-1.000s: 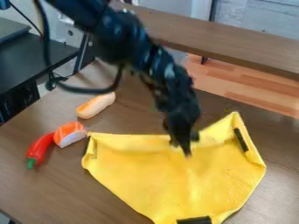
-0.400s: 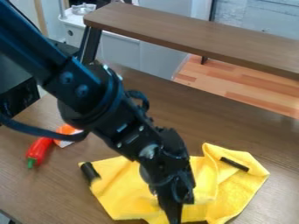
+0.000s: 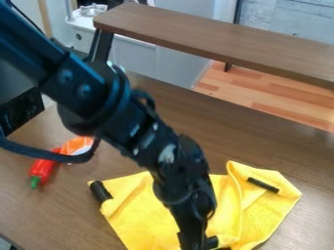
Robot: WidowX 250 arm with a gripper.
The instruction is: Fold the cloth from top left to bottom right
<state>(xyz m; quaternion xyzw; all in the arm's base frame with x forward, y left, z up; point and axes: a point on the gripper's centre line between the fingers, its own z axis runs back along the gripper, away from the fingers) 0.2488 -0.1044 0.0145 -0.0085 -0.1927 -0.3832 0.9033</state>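
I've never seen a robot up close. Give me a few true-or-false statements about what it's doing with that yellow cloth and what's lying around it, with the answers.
1. The cloth lies smooth and fully spread out. False: it is rumpled and partly folded over.
2. The gripper is down at the cloth. True.
3. The red pepper lies on the cloth. False: it lies on the table, beside the cloth.
4. The arm's black cable crosses in front of the pepper in this view. True.
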